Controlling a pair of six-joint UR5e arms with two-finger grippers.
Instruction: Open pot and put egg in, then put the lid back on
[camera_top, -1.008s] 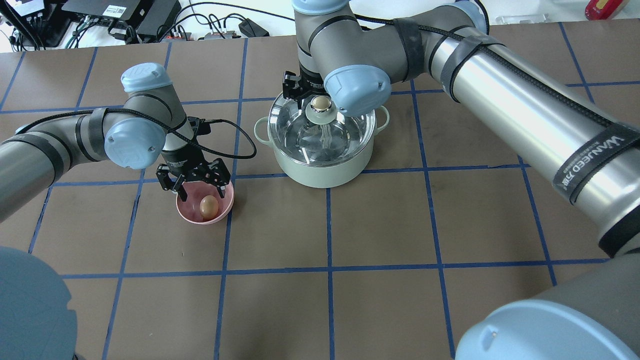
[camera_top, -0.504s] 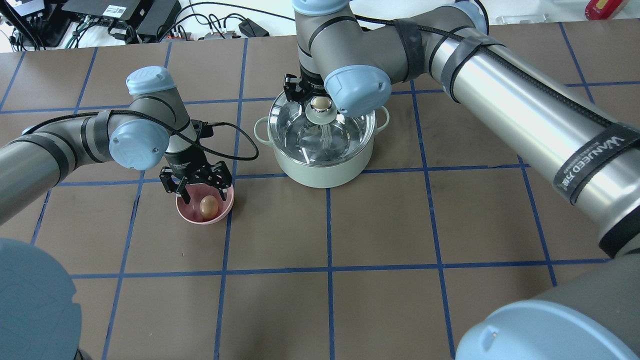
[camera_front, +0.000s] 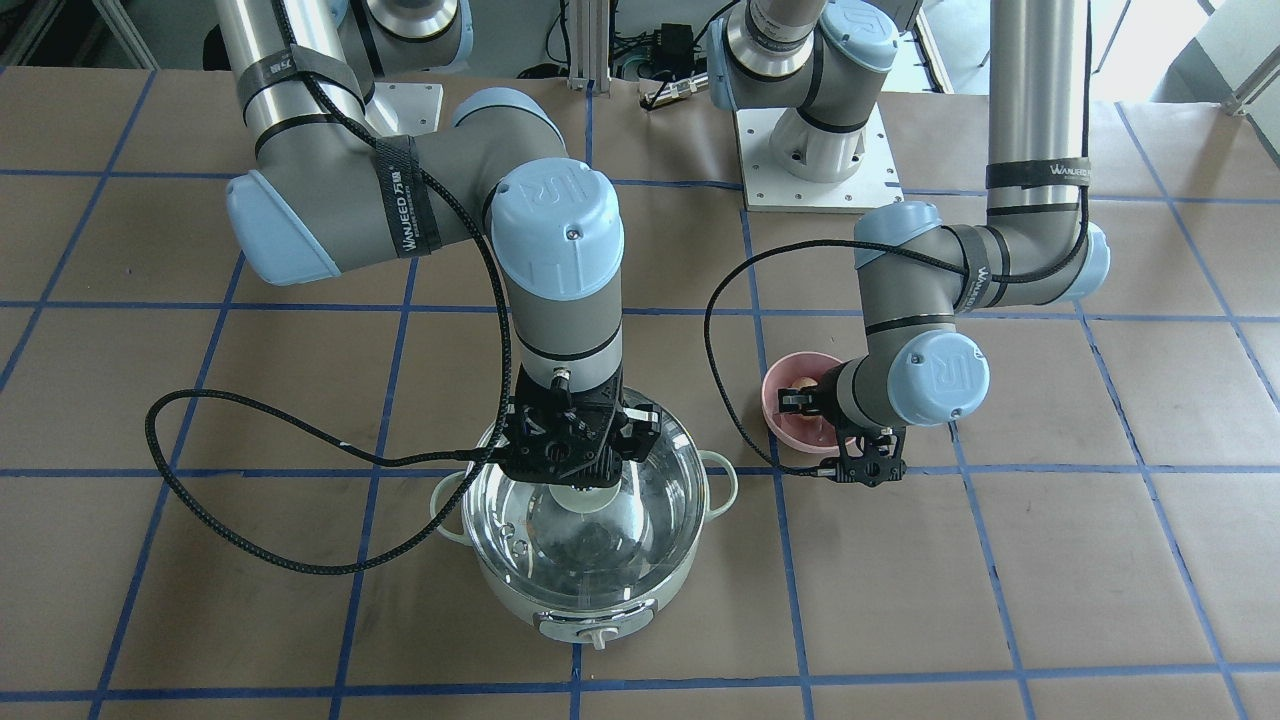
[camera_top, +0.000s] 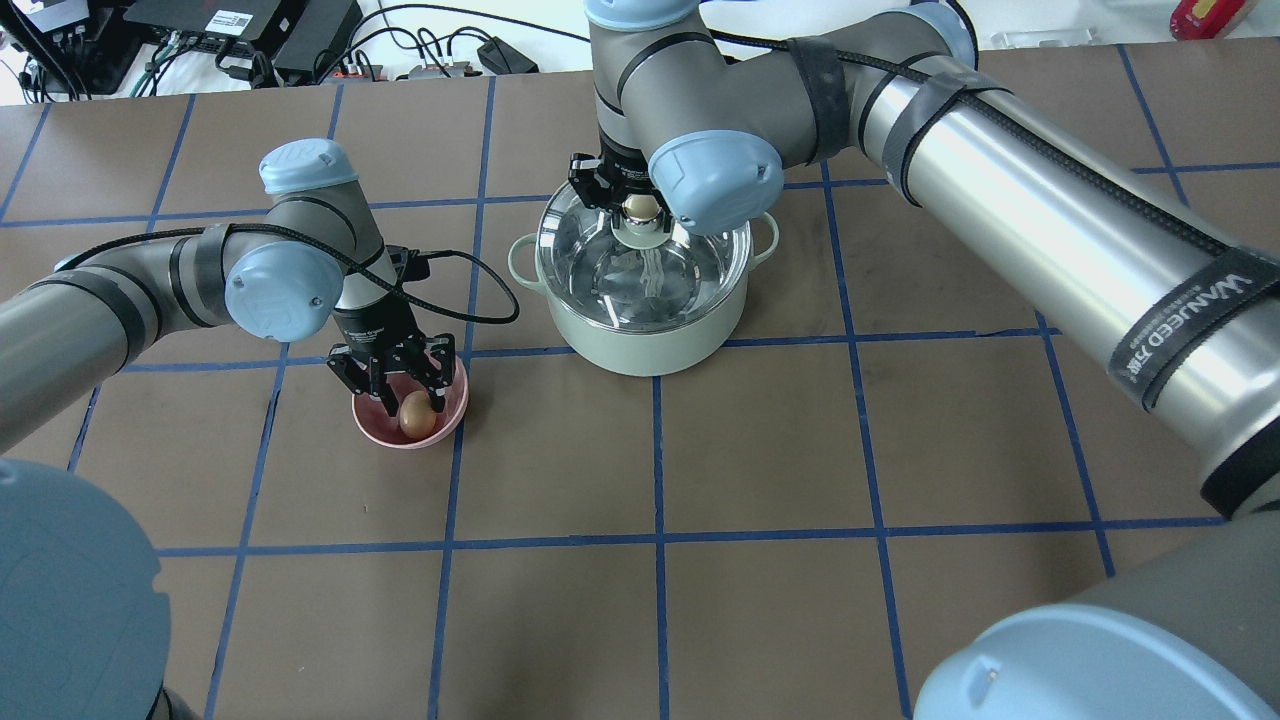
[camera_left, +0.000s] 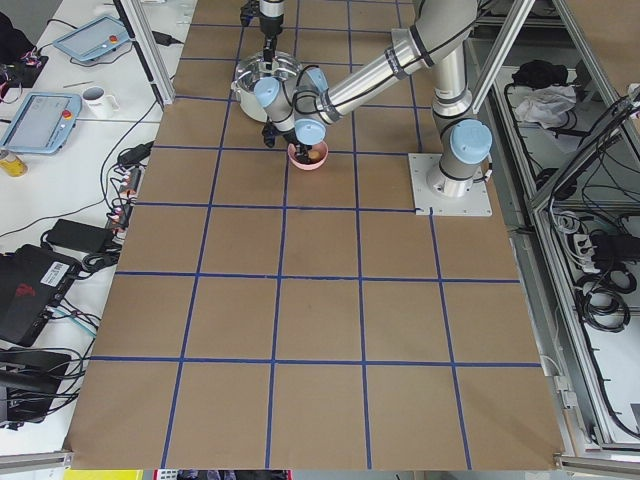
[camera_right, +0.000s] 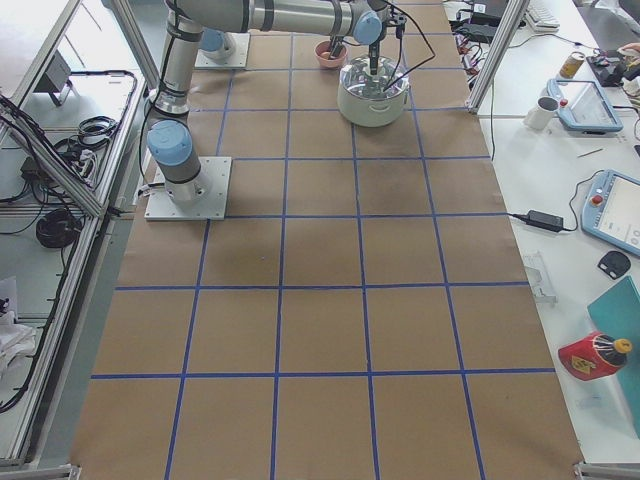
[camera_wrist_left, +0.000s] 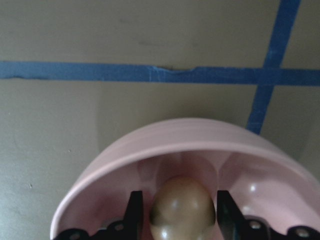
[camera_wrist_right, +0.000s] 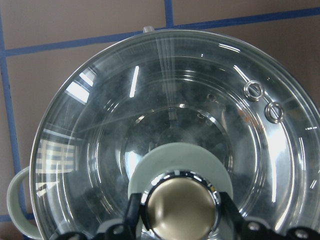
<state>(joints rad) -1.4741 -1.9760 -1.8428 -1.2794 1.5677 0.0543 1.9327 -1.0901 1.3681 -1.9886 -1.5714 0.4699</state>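
Observation:
The mint-green pot (camera_top: 640, 345) stands at the table's middle with the clear glass lid (camera_top: 600, 270) on it. My right gripper (camera_top: 632, 205) is down over the lid's beige-gold knob (camera_wrist_right: 180, 207). Its fingers stand close on either side of the knob, open. The tan egg (camera_top: 418, 418) lies in a small pink bowl (camera_top: 400, 437) to the pot's left. My left gripper (camera_top: 410, 405) reaches into the bowl. In the left wrist view its fingers (camera_wrist_left: 134, 212) flank the egg (camera_wrist_left: 182, 212) with thin gaps, open.
The left arm's black cable (camera_top: 490, 290) loops between bowl and pot. Boxes and cables (camera_top: 250, 30) line the far edge. A red object (camera_top: 1205, 15) sits at the far right corner. Blue tape lines grid the brown table.
My left gripper has dropped into the pink bowl and narrowed around the egg. My right gripper has narrowed around the lid's knob. Lid, pot and egg have not moved.

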